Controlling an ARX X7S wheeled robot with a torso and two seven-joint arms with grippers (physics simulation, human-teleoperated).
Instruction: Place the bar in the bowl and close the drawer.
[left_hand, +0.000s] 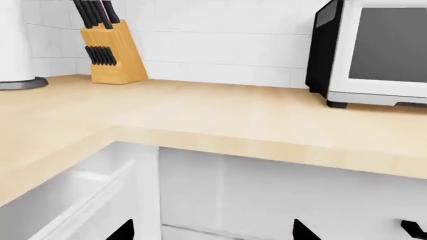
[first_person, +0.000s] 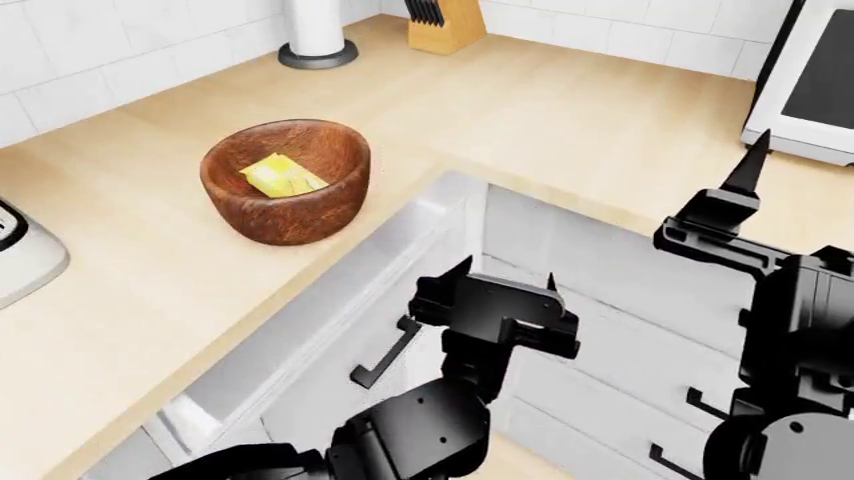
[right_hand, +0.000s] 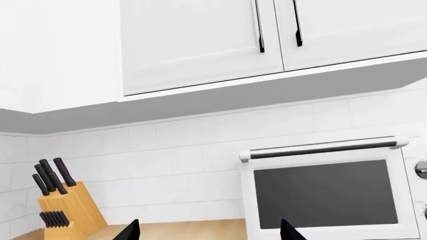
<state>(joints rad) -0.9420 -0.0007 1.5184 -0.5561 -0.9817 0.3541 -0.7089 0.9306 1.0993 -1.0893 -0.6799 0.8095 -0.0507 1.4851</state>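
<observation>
The yellow bar (first_person: 280, 177) lies inside the dark wooden bowl (first_person: 287, 215), which stands on the counter at the left of the head view. Below the counter edge, the white drawer (first_person: 300, 335) (left_hand: 70, 200) stands a little way out, with its black handle (first_person: 384, 354) facing the robot. My left gripper (first_person: 506, 274) (left_hand: 213, 231) hangs open and empty in front of the cabinet fronts, just right of the drawer's far end. My right gripper (right_hand: 210, 231) is open and empty, raised over the counter and pointing at the wall. One of its fingers (first_person: 749, 165) shows in the head view.
A microwave (first_person: 814, 90) (left_hand: 373, 55) (right_hand: 330, 192) stands at the back right of the wooden counter (first_person: 561, 110). A knife block (first_person: 445, 25) (left_hand: 110, 52) (right_hand: 63, 210) and a white appliance base (first_person: 318, 45) stand at the back. More handled drawers (first_person: 694, 400) lie below on the right, and wall cabinets (right_hand: 200, 40) hang above.
</observation>
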